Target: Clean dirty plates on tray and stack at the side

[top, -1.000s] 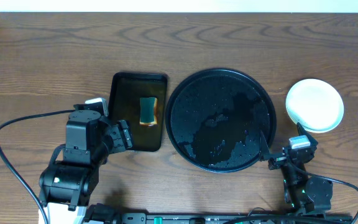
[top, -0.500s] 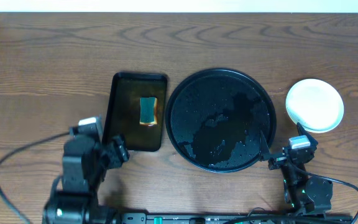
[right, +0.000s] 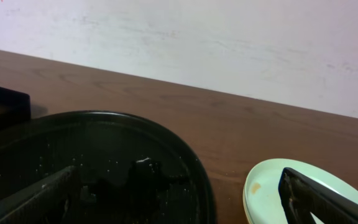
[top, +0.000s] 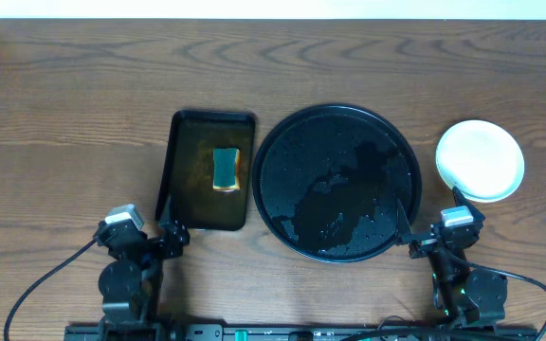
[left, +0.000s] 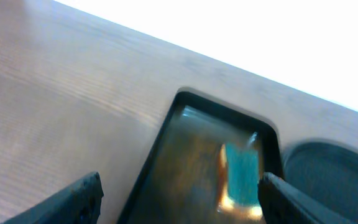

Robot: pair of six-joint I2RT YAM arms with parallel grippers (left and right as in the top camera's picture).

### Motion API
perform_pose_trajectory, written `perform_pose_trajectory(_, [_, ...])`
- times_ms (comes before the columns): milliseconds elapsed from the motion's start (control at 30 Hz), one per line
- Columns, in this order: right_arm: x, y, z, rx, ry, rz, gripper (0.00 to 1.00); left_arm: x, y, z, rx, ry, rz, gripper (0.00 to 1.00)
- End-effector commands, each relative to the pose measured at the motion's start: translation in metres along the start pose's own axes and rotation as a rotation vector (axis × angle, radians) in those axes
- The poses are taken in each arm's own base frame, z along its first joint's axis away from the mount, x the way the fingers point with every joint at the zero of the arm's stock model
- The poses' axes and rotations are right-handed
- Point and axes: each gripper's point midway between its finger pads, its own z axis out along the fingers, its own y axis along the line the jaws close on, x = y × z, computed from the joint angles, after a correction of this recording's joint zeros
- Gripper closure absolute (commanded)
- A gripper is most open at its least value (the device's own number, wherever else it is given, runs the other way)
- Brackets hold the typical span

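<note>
The large round black tray [top: 337, 182] lies wet at the centre, with no plates on it; it also shows in the right wrist view [right: 104, 168]. The pale plates [top: 480, 159] sit stacked on the bare wood to its right, with a small brown smear showing in the right wrist view [right: 303, 196]. My left gripper [top: 159, 237] is open and empty, low at the front left, just before the rectangular tray. My right gripper [top: 425, 237] is open and empty at the front right, between the round tray and the plates.
A rectangular black tray [top: 207, 170] holds brownish water and a green-and-yellow sponge [top: 226, 169], also seen in the left wrist view [left: 241, 177]. Cables run along the front edge by both arms.
My left arm has drawn back toward the front edge and folded down low, away from the rectangular tray. The right arm, plates and trays have not moved.
</note>
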Motion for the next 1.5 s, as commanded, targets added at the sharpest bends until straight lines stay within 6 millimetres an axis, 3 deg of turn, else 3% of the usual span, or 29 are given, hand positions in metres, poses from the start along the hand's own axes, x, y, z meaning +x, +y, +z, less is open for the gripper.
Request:
perform_pose_trajectory(0, [0.000, 0.002, 0.000, -0.008, -0.001, -0.002, 0.01, -0.002, 0.002, 0.008, 0.013, -0.084, 0.010, 0.20])
perform_pose_trajectory(233, [0.000, 0.002, 0.000, -0.008, -0.001, -0.002, 0.01, -0.016, -0.003, 0.011, 0.039, -0.197, 0.119, 0.20])
perform_pose_trajectory(400, [0.000, 0.002, 0.000, -0.009, -0.001, -0.002, 0.01, 0.012, 0.006, 0.015, 0.007, -0.078, 0.124, 0.20])
perform_pose_trajectory(1467, [0.000, 0.002, 0.000, -0.008, -0.001, -0.002, 0.01, 0.012, 0.006, 0.015, 0.006, -0.077, 0.123, 0.20])
